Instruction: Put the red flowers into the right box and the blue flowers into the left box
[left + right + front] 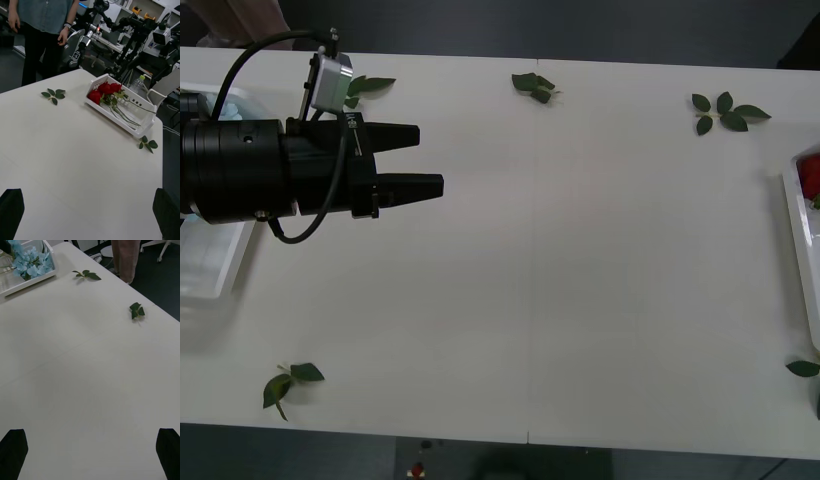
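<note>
Smooth white table [580, 250]. Red flowers [105, 92] lie in the ribbed right box [140, 129]. Left gripper [415, 160] and right gripper [90, 453]: black fingers spread, empty.

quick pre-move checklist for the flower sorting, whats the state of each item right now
1. Red flowers in the right box: ok, roses lie inside.
2. Blue flowers in the left box: ok, a cluster lies inside; full count cannot tell.
3. Flowers left on the table: ok, just loose leaf sprigs.
4. Left hand empty: ok, open above the table by the left box.
5. Right hand empty: ok, open, nothing between the fingers.
</note>
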`<act>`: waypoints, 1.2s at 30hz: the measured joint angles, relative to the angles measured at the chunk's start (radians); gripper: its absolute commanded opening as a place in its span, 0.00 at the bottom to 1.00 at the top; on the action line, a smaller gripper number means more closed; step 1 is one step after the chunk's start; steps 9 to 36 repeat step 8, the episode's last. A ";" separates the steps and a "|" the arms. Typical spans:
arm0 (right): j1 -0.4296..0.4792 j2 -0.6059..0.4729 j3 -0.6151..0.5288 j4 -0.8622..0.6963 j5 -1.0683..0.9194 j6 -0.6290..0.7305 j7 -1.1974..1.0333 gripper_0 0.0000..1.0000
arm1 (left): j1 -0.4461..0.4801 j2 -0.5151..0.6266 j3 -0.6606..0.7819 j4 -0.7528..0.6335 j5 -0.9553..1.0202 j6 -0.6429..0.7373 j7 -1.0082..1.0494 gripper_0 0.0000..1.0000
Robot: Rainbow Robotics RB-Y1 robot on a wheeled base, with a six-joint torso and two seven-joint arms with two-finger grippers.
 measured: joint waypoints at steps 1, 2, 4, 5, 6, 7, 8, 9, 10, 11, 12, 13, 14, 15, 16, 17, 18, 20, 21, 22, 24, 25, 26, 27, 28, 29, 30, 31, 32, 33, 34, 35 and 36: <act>0.000 0.000 0.000 0.000 0.000 0.000 0.000 1.00 | 0.000 0.000 0.000 0.000 0.000 0.000 0.000 1.00; 0.000 0.000 0.000 0.000 0.000 0.000 0.000 1.00 | 0.000 0.000 0.000 0.000 0.000 0.000 0.000 1.00; 0.000 0.000 0.000 0.000 0.000 0.000 0.000 1.00 | 0.000 0.000 0.000 0.000 0.000 0.000 0.000 1.00; 0.000 0.000 0.000 0.000 0.000 0.000 0.000 1.00 | 0.000 0.000 0.000 0.000 0.000 0.000 0.000 1.00; 0.000 0.000 0.000 0.000 0.000 0.000 0.000 1.00 | 0.000 0.000 0.000 0.000 0.000 0.000 0.000 1.00; 0.000 0.000 0.000 0.000 0.000 0.000 0.000 1.00 | 0.000 0.000 0.000 0.000 0.000 0.000 0.000 1.00; 0.000 0.000 0.000 0.000 0.000 0.000 0.000 1.00 | 0.000 0.000 0.000 0.000 0.000 0.000 0.000 1.00; 0.000 0.000 0.000 0.000 0.000 0.000 0.000 1.00 | 0.000 0.000 0.000 0.000 0.000 0.000 0.000 1.00; 0.000 0.000 0.000 0.000 0.000 0.000 0.000 1.00 | 0.000 0.000 0.000 0.000 0.000 0.000 0.000 1.00; 0.000 0.000 0.000 0.000 0.000 0.000 0.000 1.00 | 0.000 0.000 0.000 0.000 0.000 0.000 0.000 1.00; 0.000 0.000 0.000 0.000 0.000 0.000 0.000 1.00 | 0.000 0.000 0.000 0.000 0.000 0.000 0.000 1.00; 0.000 0.000 0.000 0.000 0.000 0.000 0.000 1.00 | 0.000 0.000 0.000 0.000 0.000 0.000 0.000 1.00; 0.000 0.000 0.000 0.000 0.000 0.000 0.000 1.00 | 0.000 0.000 0.000 0.000 0.000 0.000 0.000 1.00; 0.000 0.000 0.000 0.000 0.000 0.000 0.000 1.00 | 0.000 0.000 0.000 0.000 0.000 0.000 0.000 1.00; 0.000 0.000 0.000 0.000 0.000 0.000 0.000 1.00 | 0.000 0.000 0.000 0.000 0.000 0.000 0.000 1.00; 0.000 0.000 0.000 0.000 0.000 0.000 0.000 1.00 | 0.000 0.000 0.000 0.000 0.000 0.000 0.000 1.00; 0.000 0.000 0.000 0.000 0.000 0.000 0.000 1.00 | 0.000 0.000 0.000 0.000 0.000 0.000 0.000 1.00; 0.000 0.000 0.000 0.000 0.000 0.000 0.000 1.00 | 0.000 0.000 0.000 0.000 0.000 0.000 0.000 1.00; 0.000 0.000 0.000 0.000 0.000 0.000 0.000 1.00 | 0.000 0.000 0.000 0.000 0.000 0.000 0.000 1.00; 0.000 0.000 0.000 0.000 0.000 0.000 0.000 1.00 | 0.000 0.000 0.000 0.000 0.000 0.000 0.000 1.00; 0.000 0.000 0.000 0.000 0.000 0.000 0.000 1.00 | 0.000 0.000 0.000 0.000 0.000 0.000 0.000 1.00; 0.000 0.000 0.000 0.000 0.000 0.000 0.000 1.00 | 0.000 0.000 0.000 0.000 0.000 0.000 0.000 1.00; 0.000 0.000 0.000 0.000 0.000 0.000 0.000 1.00 | 0.000 0.000 0.000 0.000 0.000 0.000 0.000 1.00; 0.000 0.000 0.000 0.000 0.000 0.000 0.000 1.00 | 0.000 0.000 0.000 0.000 0.000 0.000 0.000 1.00; 0.000 0.000 0.000 0.000 0.000 0.000 0.000 1.00 | 0.000 0.000 0.000 0.000 0.000 0.000 0.000 1.00; 0.000 0.000 0.000 0.000 0.000 0.000 0.000 1.00 | 0.000 0.000 0.000 0.000 0.000 0.000 0.000 1.00; 0.000 0.000 0.000 0.000 0.000 0.000 0.000 1.00 | 0.000 0.000 0.000 0.000 0.000 0.000 0.000 1.00; 0.000 0.000 0.000 0.000 0.000 0.000 0.000 1.00 | 0.000 0.000 0.000 0.000 0.000 0.000 0.000 1.00; 0.000 0.000 0.000 0.000 0.000 0.000 0.000 1.00 | 0.000 0.000 0.000 0.000 0.000 0.000 0.000 1.00; 0.000 0.000 0.000 0.000 0.000 0.000 0.000 1.00 | 0.000 0.000 0.000 0.000 0.000 0.000 0.000 1.00; 0.000 0.000 0.000 0.000 0.000 0.000 0.000 1.00 | 0.000 0.000 0.000 0.000 0.000 0.000 0.000 1.00; 0.000 0.000 0.000 0.000 0.000 0.000 0.000 1.00 | 0.000 0.000 0.000 0.000 0.000 0.000 0.000 1.00; 0.000 0.000 0.000 0.000 0.000 0.000 0.000 1.00 | 0.000 0.000 0.000 0.000 0.000 0.000 0.000 1.00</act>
